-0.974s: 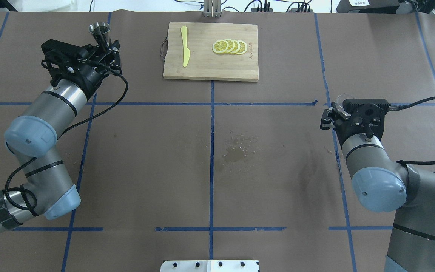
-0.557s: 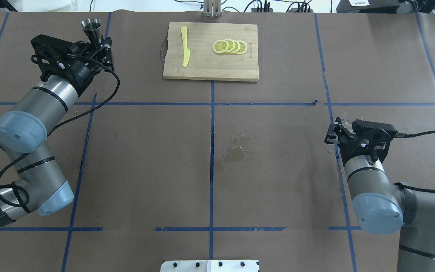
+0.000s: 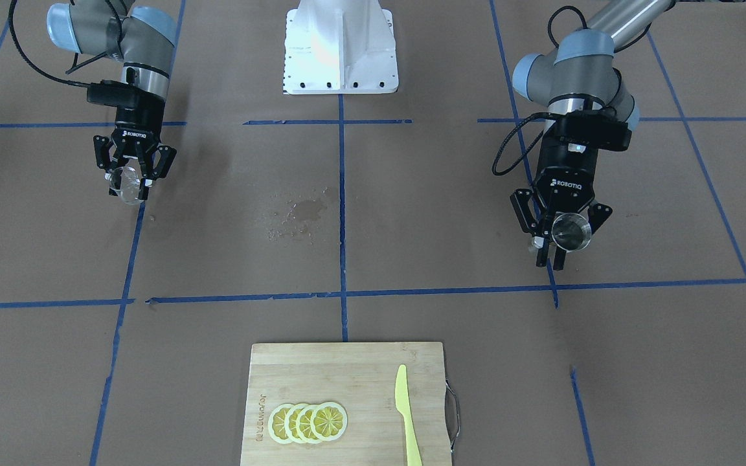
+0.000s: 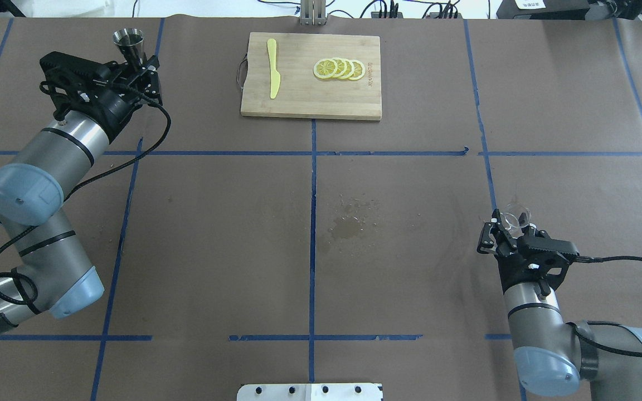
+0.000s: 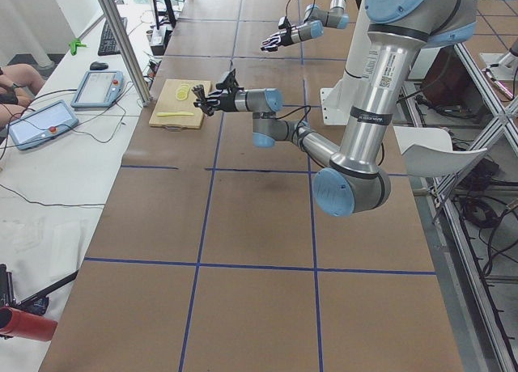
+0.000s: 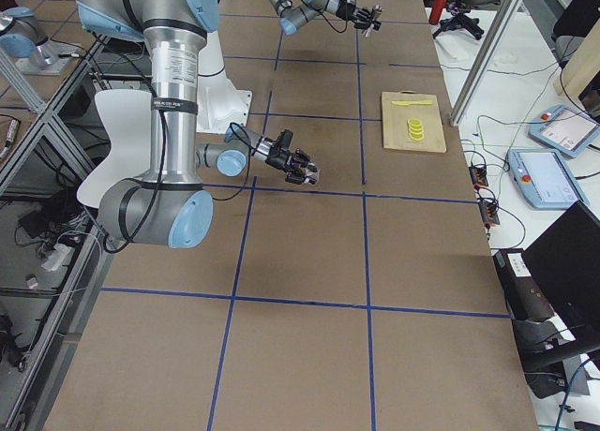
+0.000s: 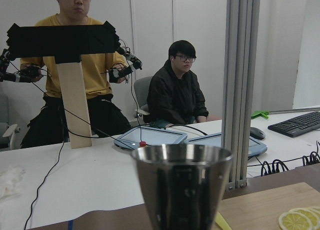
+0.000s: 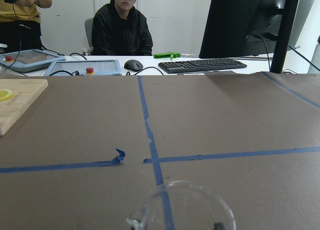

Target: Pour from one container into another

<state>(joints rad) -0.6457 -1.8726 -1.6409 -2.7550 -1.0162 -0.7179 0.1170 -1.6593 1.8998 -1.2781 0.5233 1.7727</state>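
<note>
The steel jigger (image 4: 129, 43) stands upright in my left gripper (image 4: 138, 68), which is shut on its waist, at the table's far left corner. In the front view the jigger (image 3: 570, 232) shows its round mouth, and it fills the lower middle of the left wrist view (image 7: 181, 185). The clear glass beaker (image 4: 516, 215) is held in my right gripper (image 4: 507, 227), shut on it, at the near right. The front view shows the beaker (image 3: 128, 184) below my right gripper (image 3: 129, 176). Its rim (image 8: 182, 207) sits low in the right wrist view.
A wooden cutting board (image 4: 311, 94) at the far centre carries a yellow knife (image 4: 272, 67) and lemon slices (image 4: 339, 68). A wet stain (image 4: 349, 223) marks the brown paper mid-table. People sit and stand beyond the far edge, with tablets, a keyboard and a monitor.
My right arm has drawn back toward the robot's side with the beaker. My left arm has shifted further left and slightly away with the jigger.
</note>
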